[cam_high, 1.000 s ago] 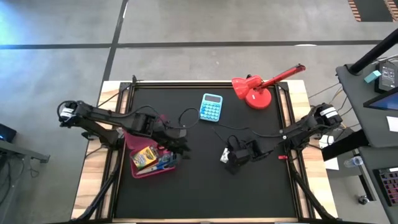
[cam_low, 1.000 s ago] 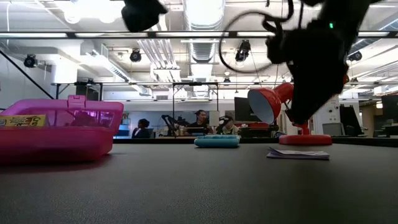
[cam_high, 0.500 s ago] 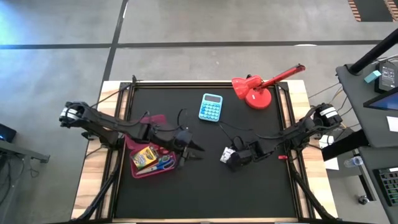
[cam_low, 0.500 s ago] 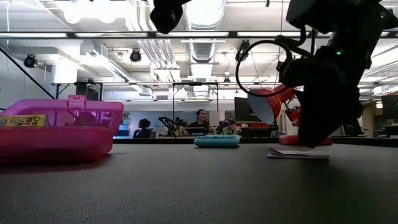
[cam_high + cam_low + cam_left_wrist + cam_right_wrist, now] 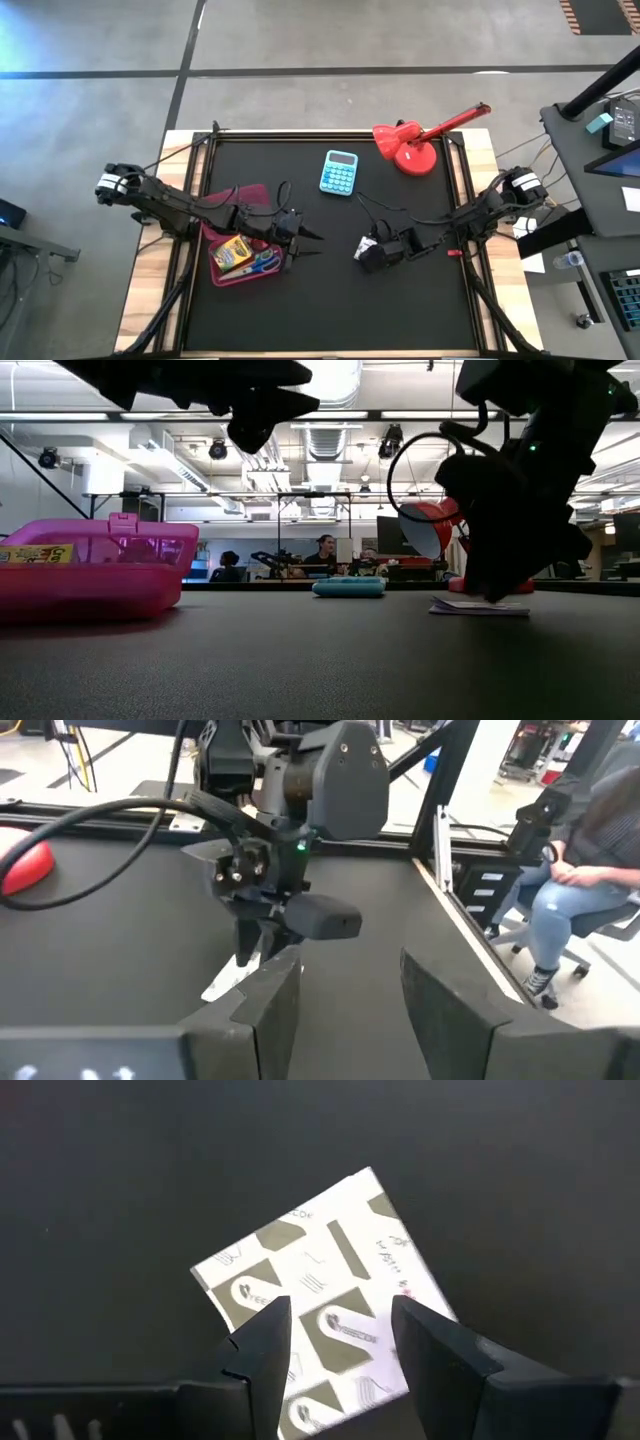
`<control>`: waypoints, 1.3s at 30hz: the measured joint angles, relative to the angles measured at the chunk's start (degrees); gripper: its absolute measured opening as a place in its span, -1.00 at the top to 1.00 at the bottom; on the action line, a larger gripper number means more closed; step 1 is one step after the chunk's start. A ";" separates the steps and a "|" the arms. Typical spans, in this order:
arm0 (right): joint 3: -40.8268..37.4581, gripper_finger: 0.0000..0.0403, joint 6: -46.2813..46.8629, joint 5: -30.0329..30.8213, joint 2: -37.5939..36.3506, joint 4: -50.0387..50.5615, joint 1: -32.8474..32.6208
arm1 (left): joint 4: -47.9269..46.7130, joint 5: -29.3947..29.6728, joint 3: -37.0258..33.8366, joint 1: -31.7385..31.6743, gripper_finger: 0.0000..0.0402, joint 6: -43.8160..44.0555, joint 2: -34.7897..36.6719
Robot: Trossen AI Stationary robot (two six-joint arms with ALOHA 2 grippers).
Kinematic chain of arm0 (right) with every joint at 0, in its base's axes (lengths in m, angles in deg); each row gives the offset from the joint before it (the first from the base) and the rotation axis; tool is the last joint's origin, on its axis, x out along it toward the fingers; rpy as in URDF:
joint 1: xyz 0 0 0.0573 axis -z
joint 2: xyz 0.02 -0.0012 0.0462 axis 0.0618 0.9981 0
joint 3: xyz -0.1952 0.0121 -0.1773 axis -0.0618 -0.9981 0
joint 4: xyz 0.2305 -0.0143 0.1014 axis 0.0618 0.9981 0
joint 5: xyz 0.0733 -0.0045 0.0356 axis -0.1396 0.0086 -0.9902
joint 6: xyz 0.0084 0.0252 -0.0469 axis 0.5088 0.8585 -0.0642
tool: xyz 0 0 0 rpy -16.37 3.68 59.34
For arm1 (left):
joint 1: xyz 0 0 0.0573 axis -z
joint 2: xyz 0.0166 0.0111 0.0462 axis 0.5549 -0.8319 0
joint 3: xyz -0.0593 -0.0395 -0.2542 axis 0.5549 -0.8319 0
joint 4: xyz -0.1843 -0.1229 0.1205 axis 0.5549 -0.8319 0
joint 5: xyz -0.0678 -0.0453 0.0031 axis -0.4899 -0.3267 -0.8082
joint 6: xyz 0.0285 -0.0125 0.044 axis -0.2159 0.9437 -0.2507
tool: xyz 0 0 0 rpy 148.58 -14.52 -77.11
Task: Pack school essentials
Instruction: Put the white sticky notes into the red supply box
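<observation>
The small white patterned square point(image 5: 325, 1305) lies flat on the black worktop point(image 5: 330, 300) mid-right, directly beneath the parted, empty right tool point(image 5: 335, 1342); judged thin, light and flexible, best pinched at an edge; left tool point(image 5: 308, 240), open and empty, hovers beside the pink box point(image 5: 222, 272).

Left claw point(image 5: 312, 240): fingers spread, raised, pointing toward 3 o'clock, left of centre.
Right claw point(image 5: 335, 1342): fingers parted, pointing straight down, low, right of centre.
</observation>
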 joint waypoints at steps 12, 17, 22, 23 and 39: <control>5.18 0.19 5.36 0.04 9.03 -10.41 0.27 | 3.52 0.53 -0.43 0.00 0.22 -5.42 -6.98; 9.32 0.19 3.51 -0.72 11.05 -9.10 1.28 | 8.82 0.53 -0.43 0.02 0.22 -5.34 -12.10; 12.71 0.22 1.04 -0.62 8.43 3.34 1.91 | 9.29 0.51 -0.43 0.04 0.23 -0.44 -16.62; 13.06 0.23 0.74 -0.40 7.63 4.44 1.99 | 9.34 0.51 -0.43 0.13 0.23 0.71 -17.54; 10.21 0.44 -3.45 -1.97 6.74 4.34 1.75 | 14.91 0.51 5.86 0.34 0.23 2.11 -27.78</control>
